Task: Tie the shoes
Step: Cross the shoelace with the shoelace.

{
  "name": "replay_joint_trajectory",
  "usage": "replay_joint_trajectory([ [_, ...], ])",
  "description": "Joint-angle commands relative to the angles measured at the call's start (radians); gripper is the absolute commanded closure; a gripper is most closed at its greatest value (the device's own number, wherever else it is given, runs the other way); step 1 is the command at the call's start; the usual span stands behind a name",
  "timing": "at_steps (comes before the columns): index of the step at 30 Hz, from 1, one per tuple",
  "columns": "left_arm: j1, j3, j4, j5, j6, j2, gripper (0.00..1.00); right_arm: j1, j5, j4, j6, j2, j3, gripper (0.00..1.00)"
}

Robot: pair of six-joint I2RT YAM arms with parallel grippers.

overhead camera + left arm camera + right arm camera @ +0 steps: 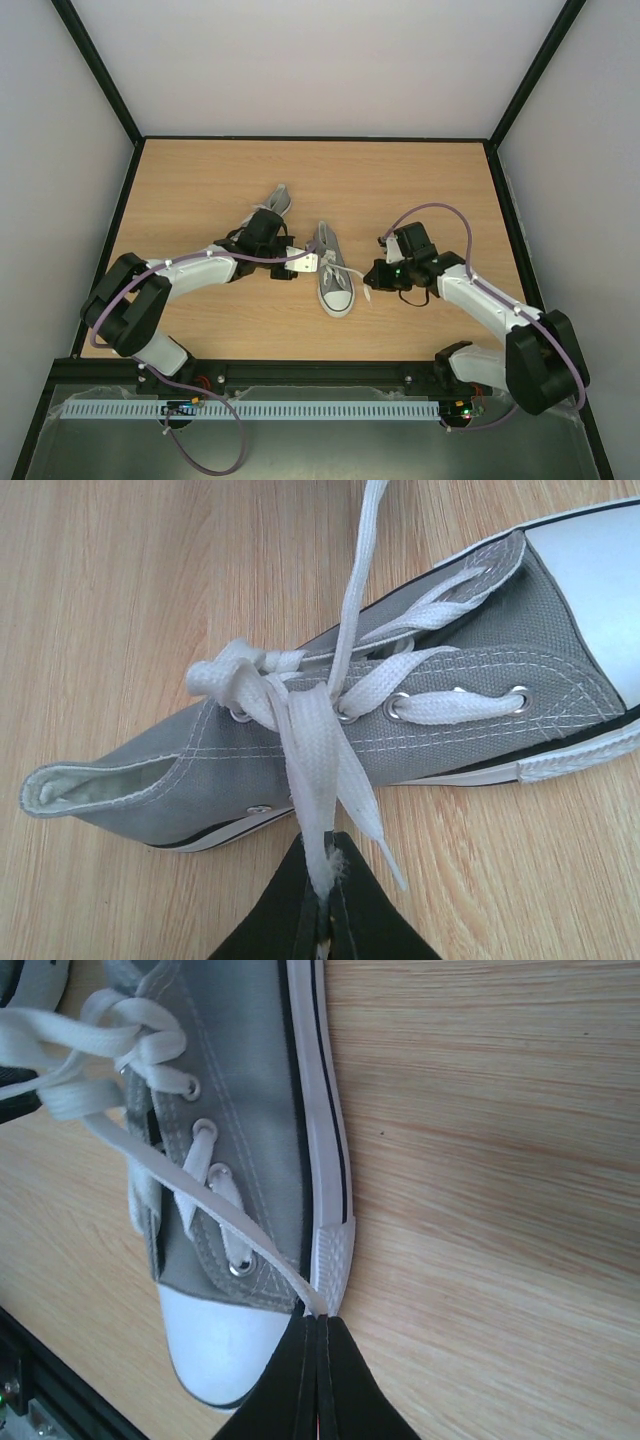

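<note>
One grey shoe (pixel 334 276) lies mid-table, its white toe cap toward the arm bases. The other shoe (pixel 279 202) lies behind it, partly hidden by the left arm. My left gripper (pixel 309 263) is beside the near shoe's ankle end, and my right gripper (pixel 372 283) is at its toe side. In the left wrist view the shoe (pixel 480 680) lies across the frame and my left gripper (pixel 328 868) is shut on a frayed white lace (pixel 312 765) coming from a crossing near the top eyelets. My right gripper (pixel 318 1322) is shut on another taut lace strand (pixel 205 1198) by the toe cap (pixel 215 1345).
The wooden table (pixel 200 190) is walled by white panels with black frame edges. A metal rail (pixel 300 410) runs along the near edge between the arm bases. Bare wood lies behind and to both sides of the shoes.
</note>
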Motion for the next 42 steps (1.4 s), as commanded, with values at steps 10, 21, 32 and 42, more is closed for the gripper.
replay_joint_trajectory([
  [10,0.006,0.008,-0.001,0.047,0.052,-0.021,0.81,-0.008,-0.079,0.045,-0.126,0.092,0.046,0.66],
  [21,-0.028,0.13,-0.145,0.082,0.083,-0.018,0.39,-0.008,-0.1,0.228,-0.165,0.134,0.081,0.73],
  [32,-0.05,0.172,-0.078,0.049,0.097,0.102,0.38,-0.007,-0.207,0.384,-0.209,0.237,0.1,0.75],
  [42,-0.055,0.173,-0.035,0.048,0.063,0.122,0.44,-0.005,-0.254,0.466,-0.18,0.304,0.121,0.78],
])
